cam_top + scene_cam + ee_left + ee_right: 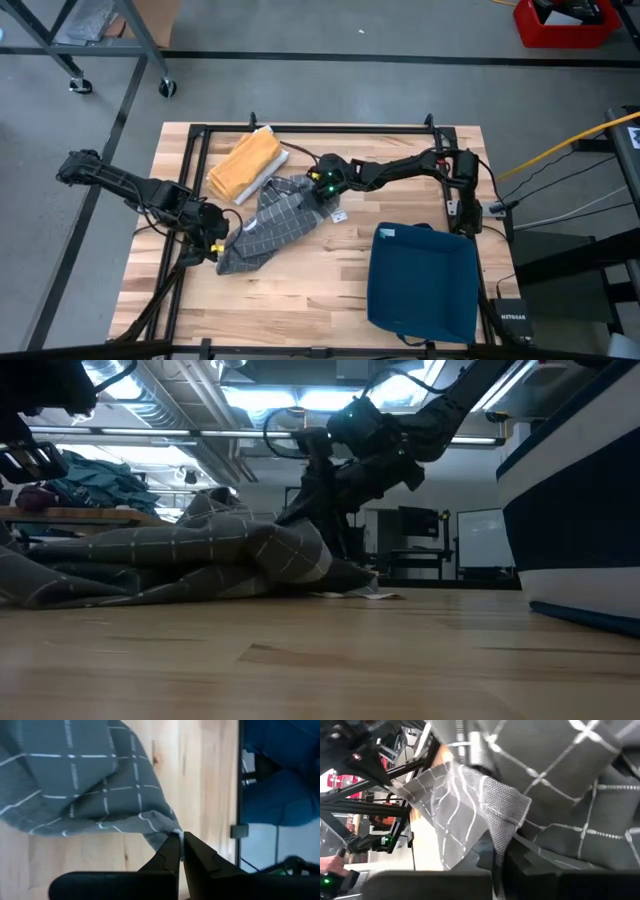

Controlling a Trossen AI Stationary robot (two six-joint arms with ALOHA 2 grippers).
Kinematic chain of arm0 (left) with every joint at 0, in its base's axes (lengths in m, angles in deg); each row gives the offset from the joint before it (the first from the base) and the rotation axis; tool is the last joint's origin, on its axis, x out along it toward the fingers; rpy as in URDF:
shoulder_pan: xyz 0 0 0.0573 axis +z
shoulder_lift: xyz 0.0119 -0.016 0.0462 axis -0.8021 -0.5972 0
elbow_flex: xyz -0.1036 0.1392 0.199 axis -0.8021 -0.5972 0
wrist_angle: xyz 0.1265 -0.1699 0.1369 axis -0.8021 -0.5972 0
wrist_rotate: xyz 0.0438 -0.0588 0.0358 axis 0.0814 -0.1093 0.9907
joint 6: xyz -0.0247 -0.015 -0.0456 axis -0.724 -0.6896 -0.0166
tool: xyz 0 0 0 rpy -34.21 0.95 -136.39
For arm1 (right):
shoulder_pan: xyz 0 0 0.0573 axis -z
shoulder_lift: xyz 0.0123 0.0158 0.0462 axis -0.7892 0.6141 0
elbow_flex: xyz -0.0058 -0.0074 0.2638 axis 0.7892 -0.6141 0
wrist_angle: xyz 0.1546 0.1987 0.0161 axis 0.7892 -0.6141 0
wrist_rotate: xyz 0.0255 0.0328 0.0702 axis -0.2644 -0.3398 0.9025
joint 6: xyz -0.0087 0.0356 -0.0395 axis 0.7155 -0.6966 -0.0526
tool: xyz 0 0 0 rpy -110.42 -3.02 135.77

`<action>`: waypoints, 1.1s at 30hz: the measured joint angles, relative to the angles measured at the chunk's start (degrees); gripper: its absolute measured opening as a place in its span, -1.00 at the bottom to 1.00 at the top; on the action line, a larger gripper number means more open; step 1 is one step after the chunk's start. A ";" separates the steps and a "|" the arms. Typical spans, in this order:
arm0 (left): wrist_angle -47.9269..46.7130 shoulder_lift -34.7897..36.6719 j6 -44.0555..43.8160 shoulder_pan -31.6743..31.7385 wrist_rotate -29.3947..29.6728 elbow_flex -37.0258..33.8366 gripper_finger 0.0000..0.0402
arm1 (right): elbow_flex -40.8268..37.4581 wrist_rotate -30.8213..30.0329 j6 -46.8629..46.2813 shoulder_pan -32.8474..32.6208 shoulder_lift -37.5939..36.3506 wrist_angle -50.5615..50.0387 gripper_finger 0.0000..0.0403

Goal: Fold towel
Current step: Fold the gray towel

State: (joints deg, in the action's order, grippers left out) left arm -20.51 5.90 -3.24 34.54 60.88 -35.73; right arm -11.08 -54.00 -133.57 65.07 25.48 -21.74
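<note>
The grey checked towel (pixel 268 224) lies crumpled on the wooden table, also seen as a low heap in the low view (pixel 180 560). My left gripper (pixel 216 246) is at the towel's near left end, shut on a corner of it (pixel 180 845). My right gripper (pixel 318 188) is at the towel's far right end, shut on a bunched fold of it (pixel 502 857). The rest of the towel rests on the table between the two grippers. My left gripper pinches a corner tip of the towel (pixel 170 829) between its two fingers, only at their free ends. The fingers slant down onto it. The cloth beyond the corner lies slack on the table. My right gripper pinches a raised fold of the towel's edge (pixel 506 822) between its two fingers, several layers bunched together. It comes slanting down from the table's right side. The fold stands a little above the table and the cloth beside it is slack.
A folded orange-yellow cloth (pixel 245 165) lies at the far left of the table, close to the towel. A dark blue cloth bin (pixel 422 282) stands at the near right. A small white tag (pixel 339 215) lies by the towel. A black frame (pixel 340 128) rims the table.
</note>
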 joint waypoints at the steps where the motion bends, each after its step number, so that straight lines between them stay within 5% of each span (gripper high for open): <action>1: 0.00 0.03 -0.82 0.00 0.60 0.00 -1.00 | 0.00 -0.46 0.96 -0.01 -0.49 0.04 -0.95; 17: -0.02 7.14 -10.00 0.02 22.78 8.87 -1.00 | 0.00 -11.09 9.64 0.19 -18.63 -2.61 -0.98; 22: 0.01 8.19 -4.09 0.09 34.97 16.25 -1.00 | 0.00 -20.29 13.13 0.22 -26.75 -3.89 -0.98; 28: 2.10 8.48 9.06 1.56 57.09 26.23 -1.00 | 0.00 -32.56 18.11 0.32 -36.44 -3.75 -0.98; 33: 17.14 8.49 24.81 5.37 66.65 30.09 -1.00 | 0.00 -42.11 20.52 0.32 -42.31 -2.49 -0.98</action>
State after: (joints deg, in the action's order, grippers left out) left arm -3.36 14.39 21.58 39.92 127.53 -5.65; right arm -11.08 -96.11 -113.05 65.39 -16.83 -24.23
